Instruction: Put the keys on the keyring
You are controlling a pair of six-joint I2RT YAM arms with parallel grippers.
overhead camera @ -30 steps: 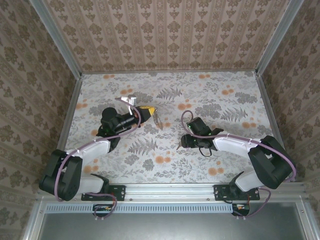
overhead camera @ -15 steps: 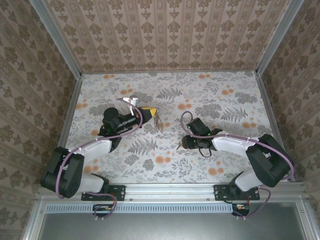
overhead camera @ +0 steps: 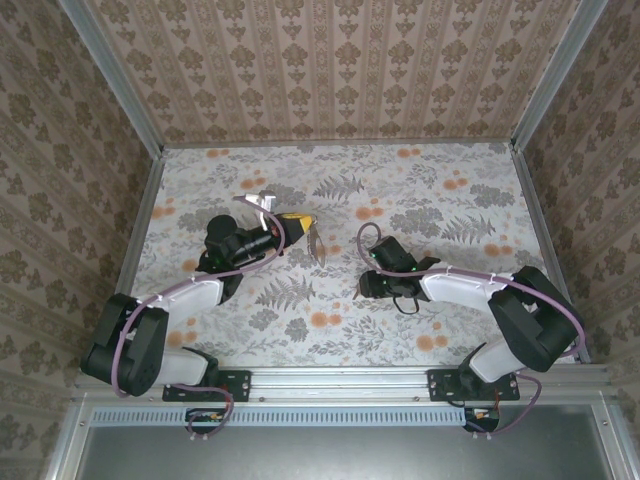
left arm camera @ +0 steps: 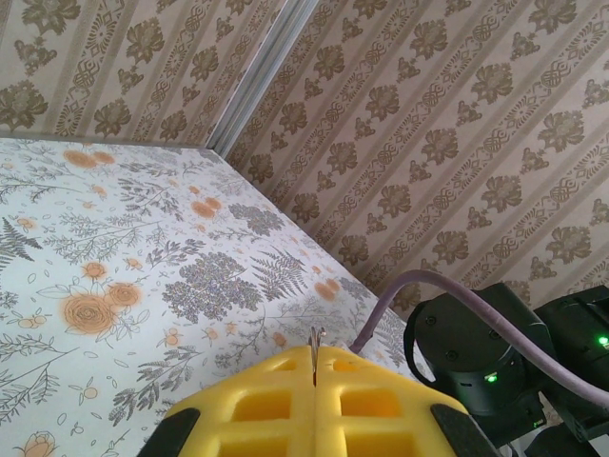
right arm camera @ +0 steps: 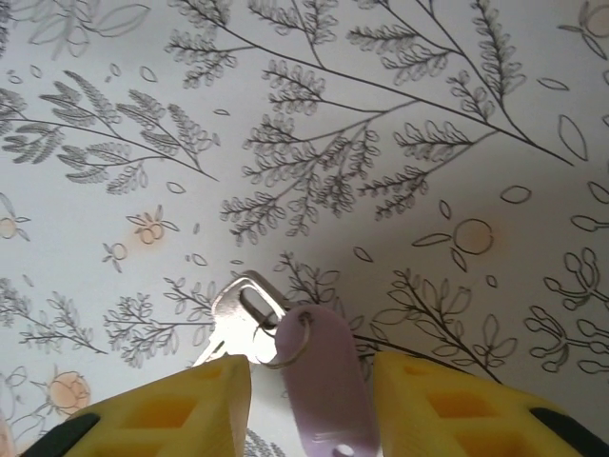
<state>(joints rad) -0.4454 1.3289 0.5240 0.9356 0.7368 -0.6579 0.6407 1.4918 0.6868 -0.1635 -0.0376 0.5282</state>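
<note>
Walls [overhead camera: 340, 60]: beige damask wallpaper, 3 sides
Tabletop [overhead camera: 450, 180]: white floral print, orange blossoms, grey ferns
Corner posts [overhead camera: 112, 80]: grey aluminium
Light: even

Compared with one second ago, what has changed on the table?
The right gripper edged left, its jaws narrowing on either side of the key, not yet gripping it. The left gripper stayed shut on the keyring.

Overhead, I see even, diffuse light falling from above, bright on the tabletop [overhead camera: 340, 180], with only faint, soft shadows. At my right wrist the printed pattern is sharp. A grey shadow spreads around the key [right arm camera: 238, 319], and the yellow fingers [right arm camera: 162, 409] of the right claw [right arm camera: 309, 371] are slightly blurred.
</note>
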